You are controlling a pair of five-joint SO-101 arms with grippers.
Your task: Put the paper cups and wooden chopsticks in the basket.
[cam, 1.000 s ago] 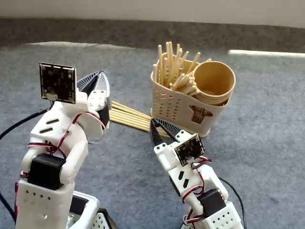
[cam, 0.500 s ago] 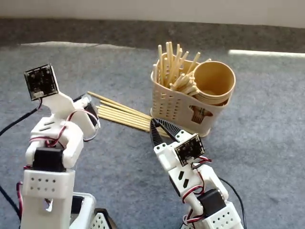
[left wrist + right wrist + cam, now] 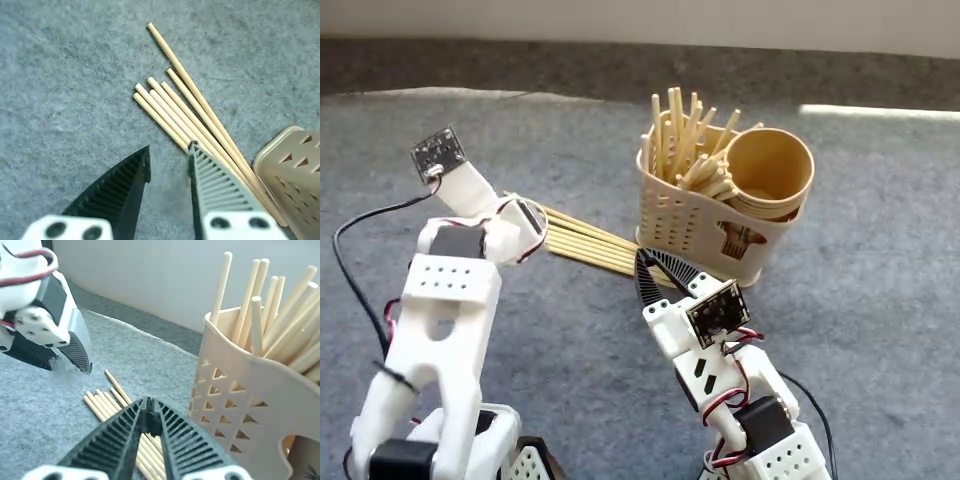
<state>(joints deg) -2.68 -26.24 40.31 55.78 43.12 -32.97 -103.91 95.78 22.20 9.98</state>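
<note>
Several loose wooden chopsticks (image 3: 588,247) lie on the grey carpet left of the beige basket (image 3: 695,225). My left gripper (image 3: 169,148) hovers open just above their near ends (image 3: 185,115), one finger overlapping the bundle. The basket holds upright chopsticks (image 3: 682,130) and stacked paper cups (image 3: 770,170). My right gripper (image 3: 643,260) is shut on nothing, its tip low by the basket's front corner and over the loose chopsticks (image 3: 107,402). In the right wrist view, the left gripper (image 3: 70,347) shows farther off.
Grey carpet (image 3: 860,300) spreads around the basket, with open floor to its right and front left. A pale wall (image 3: 150,275) runs along the back. The left arm's black cable (image 3: 350,270) trails at the left edge.
The left arm has swung forward and tipped its wrist down, bringing its gripper over the loose chopsticks. The right arm, basket and chopsticks have not moved.
</note>
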